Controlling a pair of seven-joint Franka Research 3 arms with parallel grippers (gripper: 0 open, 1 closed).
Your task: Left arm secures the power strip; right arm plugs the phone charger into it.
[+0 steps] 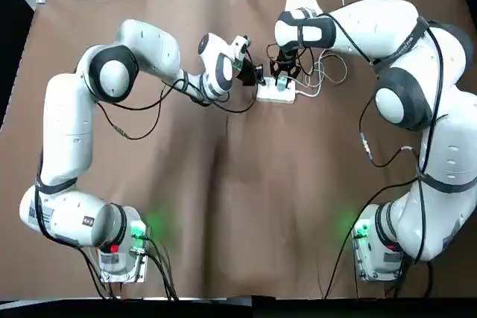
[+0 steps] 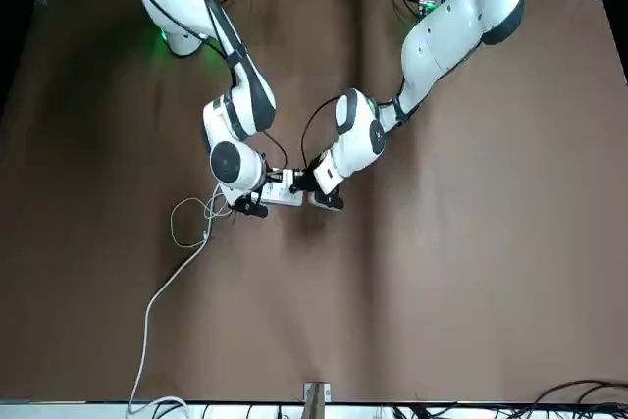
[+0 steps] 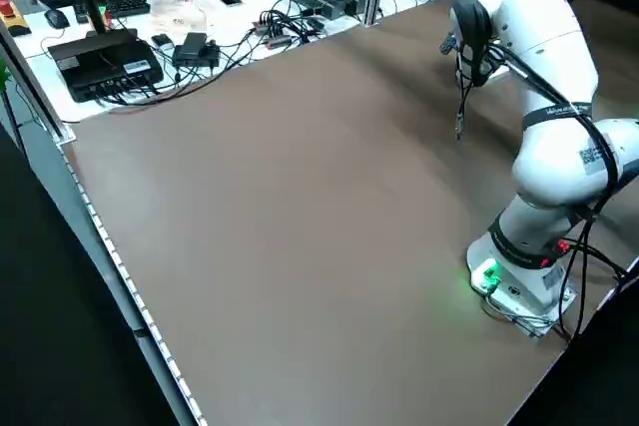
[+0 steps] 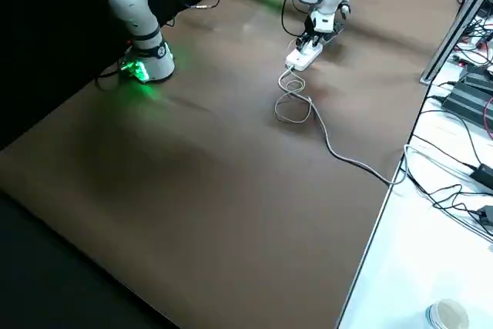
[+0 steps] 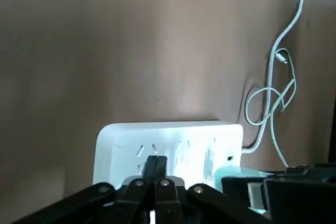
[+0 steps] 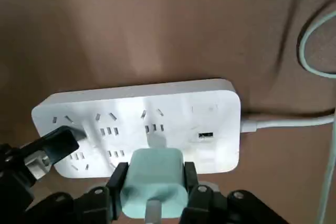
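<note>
Power strip (image 1: 276,94) is seen lying flat on the brown tabletop (image 1: 238,199), past centre toward twelve o'clock in the top view, its cord (image 2: 167,291) running off toward the far edge. Left claw (image 1: 257,76) is set at the strip's nine o'clock end, fingers pressed together, tips resting on the socket face. Right claw (image 6: 153,182) is clamped on the teal charger (image 6: 153,177), held just above the strip's socket face near its three o'clock end; prongs are hidden, so seating cannot be told. The charger's thin cable (image 4: 294,105) is looped on the tabletop beside the strip.
</note>
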